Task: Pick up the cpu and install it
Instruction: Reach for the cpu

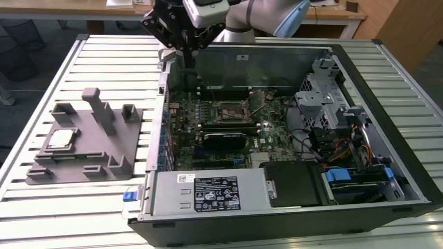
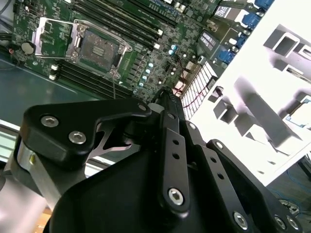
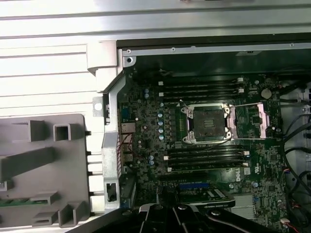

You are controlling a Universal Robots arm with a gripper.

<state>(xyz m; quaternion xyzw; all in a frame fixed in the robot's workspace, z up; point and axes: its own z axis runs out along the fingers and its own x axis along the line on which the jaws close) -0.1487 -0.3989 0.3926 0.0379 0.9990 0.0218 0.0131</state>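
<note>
The gripper (image 1: 188, 61) hangs over the computer case's (image 1: 277, 228) rear edge, jaws closed on nothing, with open air around it. The cpu (image 1: 61, 139) lies flat, lid up, on the grey tray (image 1: 128, 137), well apart on the slatted surface (image 1: 104, 57). The socket's (image 3: 209, 124) pins are too fine to make out.

You see the cpu (image 2: 302, 113) cut by the second wrist view's edge, and the grey tray (image 3: 73, 165) clipped by the first wrist view's edge.
</note>
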